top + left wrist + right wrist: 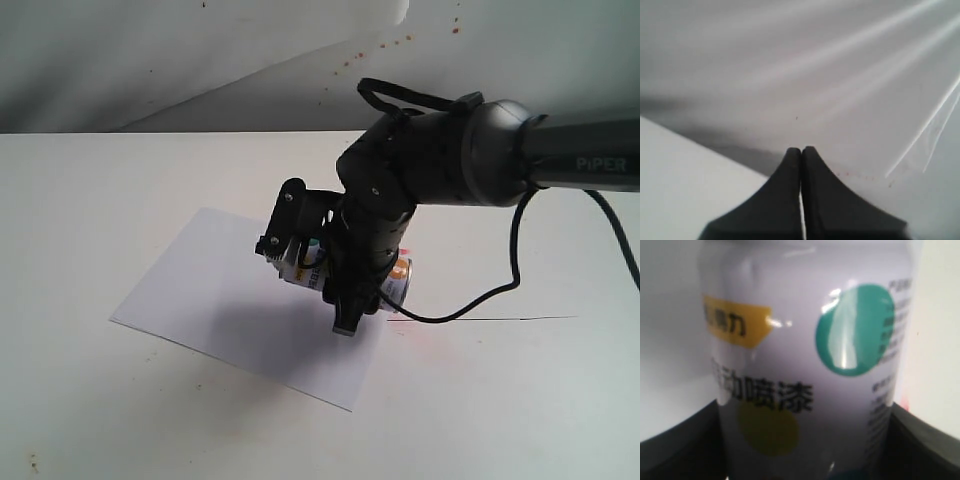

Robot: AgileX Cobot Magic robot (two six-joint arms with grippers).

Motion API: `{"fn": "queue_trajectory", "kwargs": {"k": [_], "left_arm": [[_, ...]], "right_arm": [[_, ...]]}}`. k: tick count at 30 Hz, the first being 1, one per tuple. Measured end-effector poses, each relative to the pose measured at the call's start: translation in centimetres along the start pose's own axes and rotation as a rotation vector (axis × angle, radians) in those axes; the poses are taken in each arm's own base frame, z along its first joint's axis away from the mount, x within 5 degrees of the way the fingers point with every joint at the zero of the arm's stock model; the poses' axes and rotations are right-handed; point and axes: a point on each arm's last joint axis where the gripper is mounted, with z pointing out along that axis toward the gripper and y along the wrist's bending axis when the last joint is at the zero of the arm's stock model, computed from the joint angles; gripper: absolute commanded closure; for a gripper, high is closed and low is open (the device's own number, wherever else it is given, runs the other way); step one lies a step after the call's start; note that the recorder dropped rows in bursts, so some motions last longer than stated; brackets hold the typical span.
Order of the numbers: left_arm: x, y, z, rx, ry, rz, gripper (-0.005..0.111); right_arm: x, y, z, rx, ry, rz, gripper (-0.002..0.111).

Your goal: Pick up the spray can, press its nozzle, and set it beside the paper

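My right gripper (345,305) is shut on the spray can (398,280), holding it tilted on its side in the air over the right part of the paper (220,300). Up close in the right wrist view, the can (810,365) is white with a yellow label, a green dot, a yellow dot and black lettering, and black fingers (927,450) press both of its sides. The nozzle is hidden behind the arm. My left gripper (801,152) is shut on nothing and points at a grey wall. It is outside the exterior view.
The white table (90,220) runs back to a grey wall (150,60) with small reddish specks. A black cable (480,300) hangs from the right arm in a loop back to its gripper.
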Motion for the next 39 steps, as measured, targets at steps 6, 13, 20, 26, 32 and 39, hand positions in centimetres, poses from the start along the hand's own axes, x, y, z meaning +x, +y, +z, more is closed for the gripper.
{"fn": "queue_trajectory", "kwargs": {"k": [6, 13, 20, 26, 32, 39], "left_arm": [[-0.6, -1.6, 8.4, -0.127, 0.435, -0.015, 0.107], [1.8, -1.1, 18.2, -0.221, 0.818, -0.081, 0.107], [3.6, -0.6, 24.0, -0.142, 0.956, -0.001, 0.107], [5.8, -0.7, 26.2, -0.055, 1.090, -0.113, 0.107], [9.3, -0.2, 27.6, 0.088, 1.284, -0.238, 0.107], [13.3, 2.0, 28.7, 0.111, 1.385, -0.298, 0.107]], "right_arm": [[0.0, 0.0, 0.0, 0.002, 0.001, -0.002, 0.108], [0.0, 0.0, 0.0, 0.002, 0.001, -0.002, 0.108], [0.0, 0.0, 0.0, 0.002, 0.001, -0.002, 0.108], [0.0, 0.0, 0.0, 0.003, 0.001, -0.004, 0.108], [0.0, 0.0, 0.0, 0.004, 0.002, -0.005, 0.108], [0.0, 0.0, 0.0, 0.005, 0.002, -0.006, 0.108]]}}
